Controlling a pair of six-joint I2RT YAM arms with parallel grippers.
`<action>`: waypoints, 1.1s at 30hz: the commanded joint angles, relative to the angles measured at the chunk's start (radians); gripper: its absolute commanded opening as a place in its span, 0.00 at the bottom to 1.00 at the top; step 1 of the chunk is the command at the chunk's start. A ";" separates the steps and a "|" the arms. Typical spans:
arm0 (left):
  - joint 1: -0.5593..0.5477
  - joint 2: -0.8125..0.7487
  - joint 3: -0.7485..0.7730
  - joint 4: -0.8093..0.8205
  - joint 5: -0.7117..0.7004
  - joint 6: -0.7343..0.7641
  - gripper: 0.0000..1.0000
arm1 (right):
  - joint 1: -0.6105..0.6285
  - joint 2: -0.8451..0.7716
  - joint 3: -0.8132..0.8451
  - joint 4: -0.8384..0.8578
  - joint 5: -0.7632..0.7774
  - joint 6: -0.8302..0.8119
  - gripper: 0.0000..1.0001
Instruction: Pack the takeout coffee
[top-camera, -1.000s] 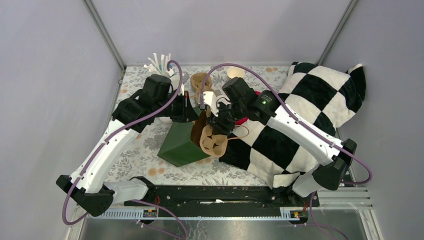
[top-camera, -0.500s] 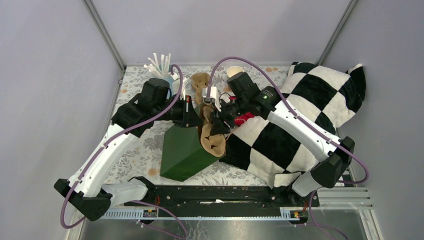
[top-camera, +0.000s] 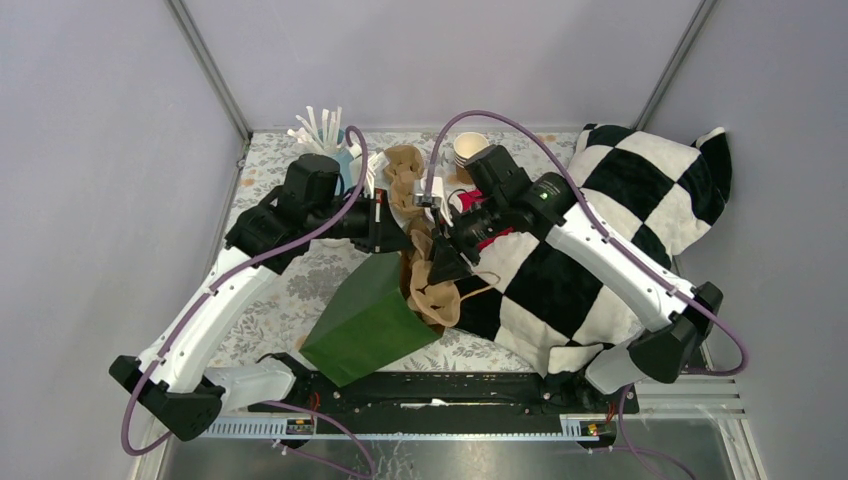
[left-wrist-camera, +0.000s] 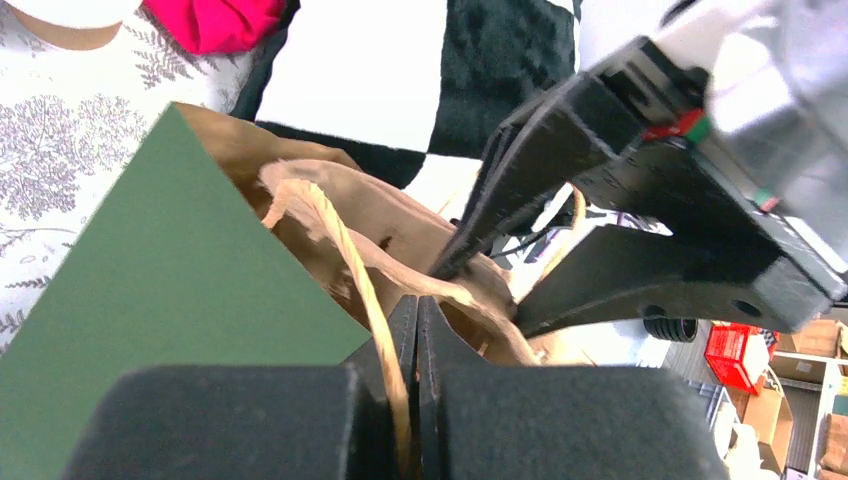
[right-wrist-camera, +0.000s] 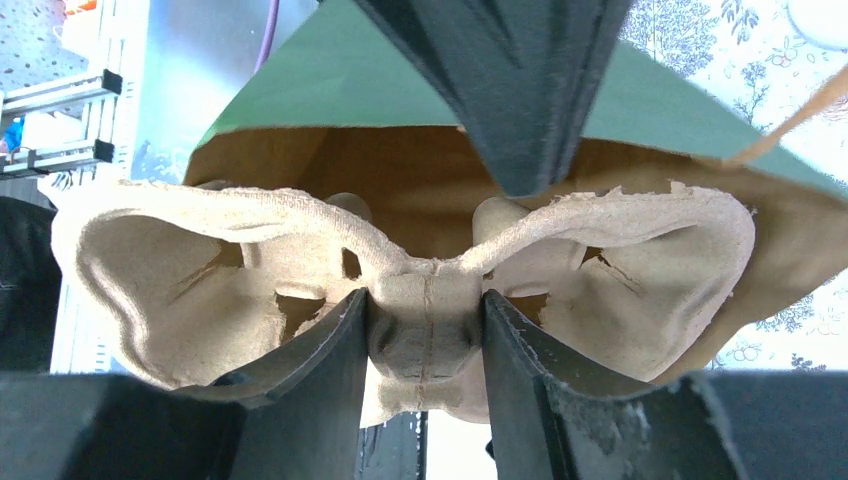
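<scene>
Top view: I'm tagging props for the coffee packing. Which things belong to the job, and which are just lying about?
In the job: green paper bag; pulp cup carrier at its mouth.
Lying about: checkered cushion; red cloth; lidless paper cups; white cutlery.

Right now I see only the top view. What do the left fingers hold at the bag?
Observer: Left wrist view: the left fingers are shut on the twine handle of the bag.
Operator: And the right arm?
Observer: Right wrist view: the right fingers pinch the centre post of the carrier, one finger on each side.
Operator: Is the bag open?
Observer: Yes. The right wrist view shows its brown inside behind the carrier.
</scene>
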 joint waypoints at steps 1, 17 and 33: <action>-0.003 0.017 0.043 0.107 -0.004 -0.006 0.00 | 0.000 -0.091 0.014 -0.009 -0.017 0.066 0.44; -0.002 0.055 0.115 0.066 0.032 0.052 0.00 | -0.007 -0.135 -0.034 0.092 -0.032 0.166 0.43; -0.003 -0.035 0.010 -0.024 -0.182 0.083 0.00 | -0.015 0.048 0.157 -0.103 -0.073 0.048 0.43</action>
